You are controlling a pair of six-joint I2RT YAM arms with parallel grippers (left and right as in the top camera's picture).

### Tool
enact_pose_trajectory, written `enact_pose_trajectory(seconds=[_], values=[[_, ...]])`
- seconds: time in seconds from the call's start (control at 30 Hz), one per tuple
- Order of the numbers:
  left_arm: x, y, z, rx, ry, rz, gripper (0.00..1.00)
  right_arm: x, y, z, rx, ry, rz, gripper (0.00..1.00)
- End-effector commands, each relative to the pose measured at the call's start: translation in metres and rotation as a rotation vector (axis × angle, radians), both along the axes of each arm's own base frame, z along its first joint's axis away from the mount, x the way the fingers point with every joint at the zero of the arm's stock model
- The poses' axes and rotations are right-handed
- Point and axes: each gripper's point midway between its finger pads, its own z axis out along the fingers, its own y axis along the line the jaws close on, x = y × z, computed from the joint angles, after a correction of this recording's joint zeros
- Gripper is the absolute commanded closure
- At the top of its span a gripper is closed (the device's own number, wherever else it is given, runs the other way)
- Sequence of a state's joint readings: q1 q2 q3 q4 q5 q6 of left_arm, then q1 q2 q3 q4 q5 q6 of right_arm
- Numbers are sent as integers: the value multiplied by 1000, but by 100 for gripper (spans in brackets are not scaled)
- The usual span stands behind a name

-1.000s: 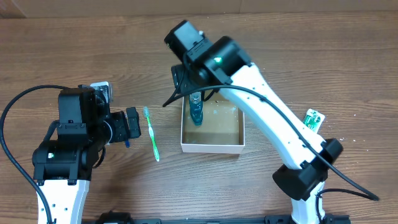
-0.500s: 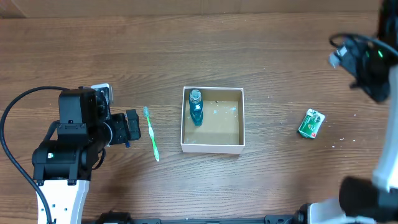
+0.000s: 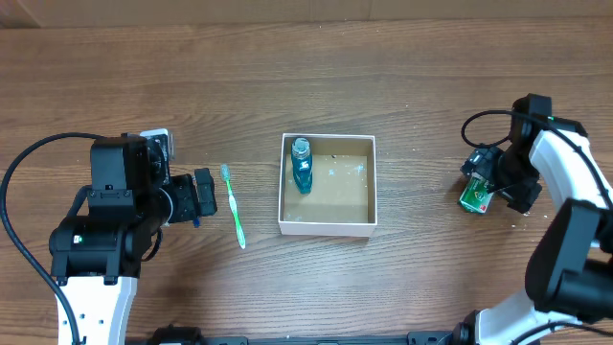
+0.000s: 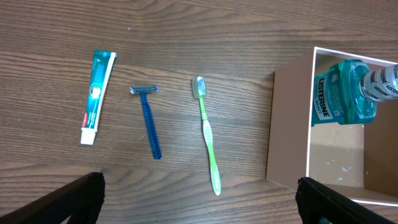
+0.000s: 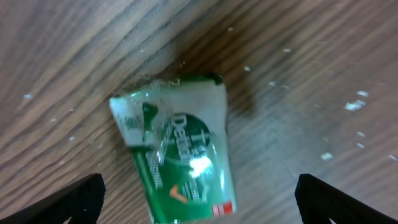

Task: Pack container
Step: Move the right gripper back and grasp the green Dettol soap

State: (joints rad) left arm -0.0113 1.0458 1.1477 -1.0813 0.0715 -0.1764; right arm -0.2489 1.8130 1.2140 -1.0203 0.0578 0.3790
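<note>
Container (image 3: 326, 228) sits at the middle of the counter (image 3: 402, 77), open side up, with a mouthwash bottle (image 3: 303, 165) inside against its left wall. It looks light and none too stiff. The thin white walls on a cardboard floor would likely bow under a pinch, and it would slide on the smooth wood if nudged. If it needs steadying, a wall close to a corner seems the firmest place to take hold, and gently.

The right end effector (image 3: 493, 182) is well to the right of the container, spread wide above a green packet (image 5: 177, 155) with a finger on either side, gripping nothing. Whether it touches the packet I cannot tell. The left end effector (image 3: 203, 192), left of the container beyond a toothbrush (image 3: 233, 206), is likewise spread wide and empty.
</note>
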Motion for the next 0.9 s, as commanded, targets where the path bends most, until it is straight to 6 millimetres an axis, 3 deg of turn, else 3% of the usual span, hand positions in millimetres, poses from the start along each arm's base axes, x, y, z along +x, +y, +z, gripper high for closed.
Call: enact_pose_trajectory(seconds=[0.0,0.43,0.5,0.6,0.7,0.8,0.87], values=[[3,1,7,11,-20,-11,0,-5,2,-16,26,38,36,0],[2,1,7,11,-19,-11,0,-6,7,-46,68,95,90,0],[3,1,7,11,-19,-11,0,-7,9,-46,78,97,89,6],[2,1,7,11,-19,-11,0,-7,11,-46,92,94,88,30],[2,1,7,11,-19,-11,0,-6,11,-44,91,94,85,43],[2,1,7,11,-19,-11,0,-2,11,-34,91,94,89,53],[2,1,7,11,-19,-11,0,3,13,-19,90,77,96,54]])
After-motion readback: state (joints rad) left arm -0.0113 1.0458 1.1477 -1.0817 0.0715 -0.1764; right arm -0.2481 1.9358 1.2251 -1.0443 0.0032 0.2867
